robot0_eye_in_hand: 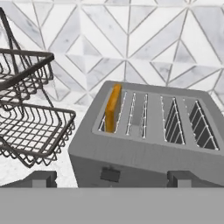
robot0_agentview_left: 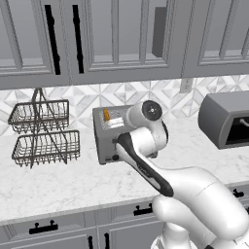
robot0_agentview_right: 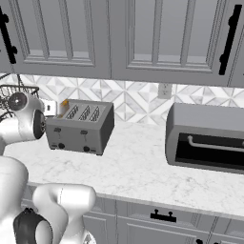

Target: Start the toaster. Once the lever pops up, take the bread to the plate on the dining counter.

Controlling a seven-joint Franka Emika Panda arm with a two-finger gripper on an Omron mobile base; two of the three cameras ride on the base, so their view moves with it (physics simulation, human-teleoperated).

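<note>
Frontally, from the left base view: saw the toaster (robot0_agentview_left: pixel 108 133) on the kitchen worktop (robot0_agentview_left: pixel 58 187), against the tiled backsplash, partly hidden behind the white arm; noted an orange edge of the bread (robot0_agentview_left: pixel 106 115) standing in its leftmost slot. Found a two-tier wire basket rack (robot0_agentview_left: pixel 41 132) well to the left of the toaster, and a larger dark-grey rounded appliance (robot0_agentview_left: pixel 226 119) with a black opening well to the right. Noted grey wall cabinets with black handles above, and drawers with black pulls below the worktop edge. From the right base view: saw the toaster (robot0_agentview_right: pixel 81 126) left of centre on the worktop (robot0_agentview_right: pixel 138 171), four slots on top, two levers and two dark knobs on its near face; glimpsed the bread (robot0_agentview_right: pixel 64 104) as a small orange sliver at the far-left slot. Saw the dark-grey appliance (robot0_agentview_right: pixel 206 138) to the right, apart from the toaster, and a bit of the wire rack (robot0_agentview_right: pixel 14 93) at the far left behind the arm's white joint. From the hand view: looked down on the toaster (robot0_eye_in_hand: pixel 148 144), bread (robot0_eye_in_hand: pixel 113 108) upright in the leftmost slot, the other three slots bare, wire rack (robot0_eye_in_hand: pixel 30 118) just to the left. Saw the gripper (robot0_eye_in_hand: pixel 111 178) with fingertips (robot0_eye_in_hand: pixel 41 178) spread wide at the bottom edge, gripping nothing, poised above the toaster's near face.
</note>
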